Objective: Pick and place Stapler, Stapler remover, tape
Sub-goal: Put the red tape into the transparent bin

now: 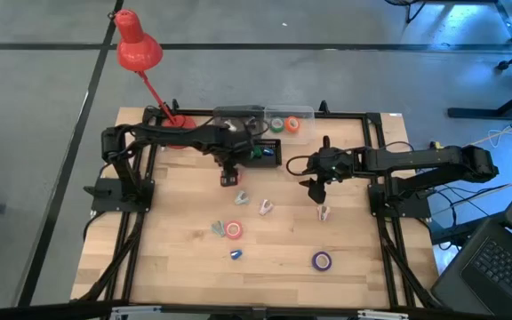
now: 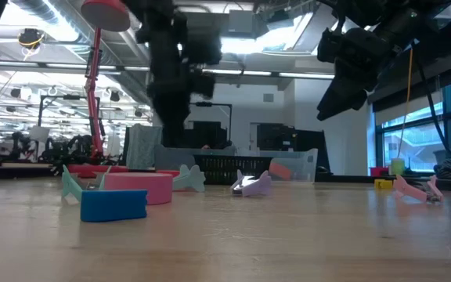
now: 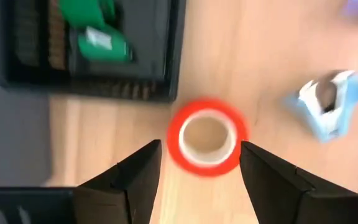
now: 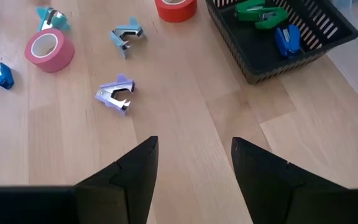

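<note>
I look over the wooden table [image 1: 185, 267] first, then the black basket [image 4: 328, 37] at its far edge, which already holds a green stapler [image 4: 260, 12] and a blue stapler [image 4: 287, 38]. Beside it a clear tray [image 1: 305, 114] has a green tape roll [image 1: 276, 124] and an orange tape roll [image 1: 292, 124] in it, so I judge the sorting partly done.

My left gripper [image 3: 201, 163] hangs just in front of the basket, fingers apart, right over a red tape roll [image 3: 206, 137] that sits on the wood between the tips (not clamped, as far as I can see). My right gripper [image 4: 194, 163] hovers mid-table with its fingers apart and nothing between them.

Left to move, I reckon: a pink tape roll [image 4: 48, 50], a purple tape roll [image 1: 322, 260], a light blue staple remover [image 4: 127, 37], a lilac staple remover [image 4: 115, 94], a pink staple remover [image 1: 324, 213] and a small blue stapler.
</note>
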Robot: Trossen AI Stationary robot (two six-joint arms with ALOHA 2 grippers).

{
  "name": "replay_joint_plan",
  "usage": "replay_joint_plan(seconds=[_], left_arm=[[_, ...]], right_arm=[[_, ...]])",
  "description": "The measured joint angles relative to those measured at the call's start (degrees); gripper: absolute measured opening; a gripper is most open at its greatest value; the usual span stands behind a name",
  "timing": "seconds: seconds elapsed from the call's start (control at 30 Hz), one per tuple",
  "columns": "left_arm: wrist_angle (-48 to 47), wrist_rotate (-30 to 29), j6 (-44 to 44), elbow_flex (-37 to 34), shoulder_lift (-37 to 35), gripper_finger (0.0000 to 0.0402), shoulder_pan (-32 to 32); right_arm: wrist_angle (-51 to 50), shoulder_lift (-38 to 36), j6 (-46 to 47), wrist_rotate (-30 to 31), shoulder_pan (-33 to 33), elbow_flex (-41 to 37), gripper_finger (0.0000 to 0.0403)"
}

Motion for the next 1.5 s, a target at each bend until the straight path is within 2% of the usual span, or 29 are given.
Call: replay_joint_plan(seconds=[0.13,0.33,0.6,0.9,1.13,1.23,1.37,1.5], left_arm=[[3.51,0.42,0.00,-4.16,0.00,0.0194,2.37],[8.89,4.21,0.71,-4.31,-0.02,0.0178,6.06],[9.26,8.79,1.17,-4.31,1.11,0.0175,7.80],[9.21,9.06,2.51,-4.31,5.76,0.0175,7.72],[9.76,5.68,4.70,-4.14,8.97,0.0170,7.71],[9.71,4.63,5.12,-4.07,9.25,0.0139,7.60],[6.73,4.00,6.51,-4.30,7.99,0.0041,6.86],[1.40,5.27,4.50,-4.46,4.25,0.0032,5.79]], right_arm=[[0.34,0.02,-0.16,0.02,-0.02,0.00,0.0204],[2.61,0.00,-0.50,0.00,-0.04,0.00,0.0204],[2.12,0.02,-0.54,0.00,-0.04,0.00,0.0204],[2.10,0.01,-0.54,0.00,-0.03,0.00,0.0204],[1.97,0.00,-0.54,0.00,-0.04,0.00,0.0204],[1.85,0.02,-0.54,0.00,-0.03,0.00,0.0204],[1.37,0.00,-0.54,0.00,-0.02,0.00,0.0204],[-0.03,0.00,-0.52,0.00,-0.02,0.00,0.0204]])
